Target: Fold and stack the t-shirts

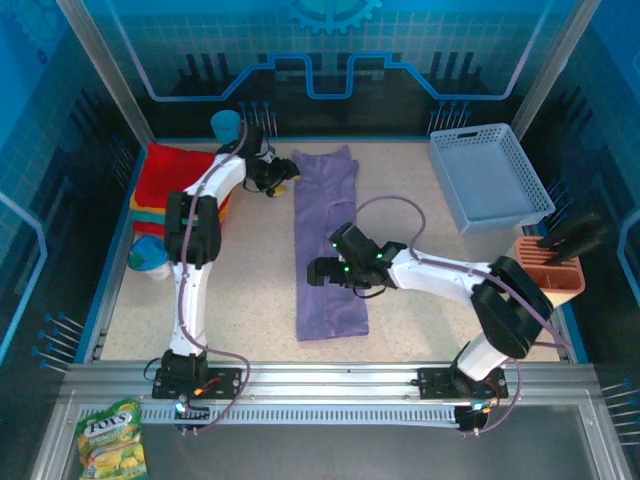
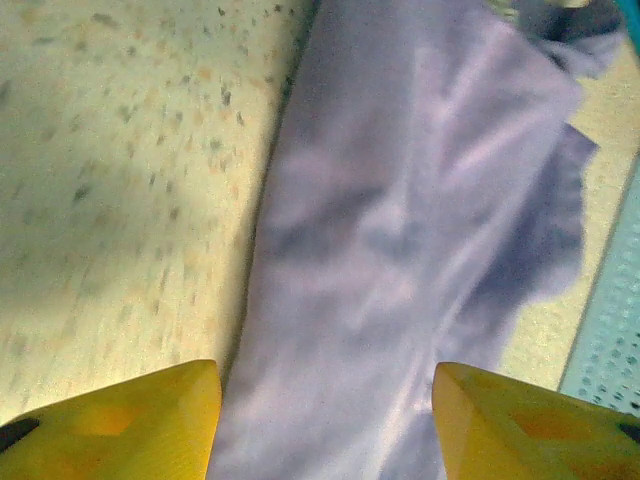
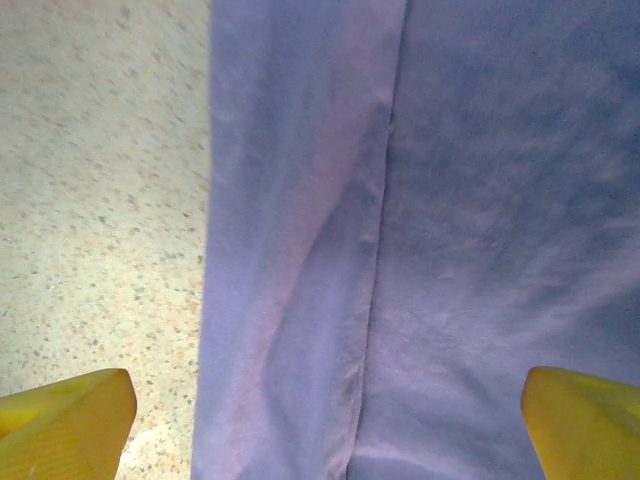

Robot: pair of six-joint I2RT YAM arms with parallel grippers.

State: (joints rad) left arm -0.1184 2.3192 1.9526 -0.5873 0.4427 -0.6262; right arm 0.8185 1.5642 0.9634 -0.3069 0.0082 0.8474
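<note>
Over tee [image 1: 325, 210], right end effector [image 1: 316, 270] (splayed)

1. Folded lavender cloth t-shirt [image 1: 328, 250]: mid-table, lengthwise near to far.
2. Stack of folded red, yellow and teal cloth t-shirts [image 1: 180, 175]: far left.
3. Pale blue plastic lattice basket [image 1: 488, 180]: far right.
4. Right gripper [image 1: 318, 270]: over the lavender shirt's near half; contact unclear.

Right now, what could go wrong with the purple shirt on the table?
1. The purple shirt lies folded in a long strip, and the right gripper hangs open above an overlapping edge; pinching just the top layer could pull the fold open.
2. The far end near the open left gripper looks rumpled, so the next fold might come out crooked.
3. The left arm reaches past the pile of folded shirts and might bump it.
</note>
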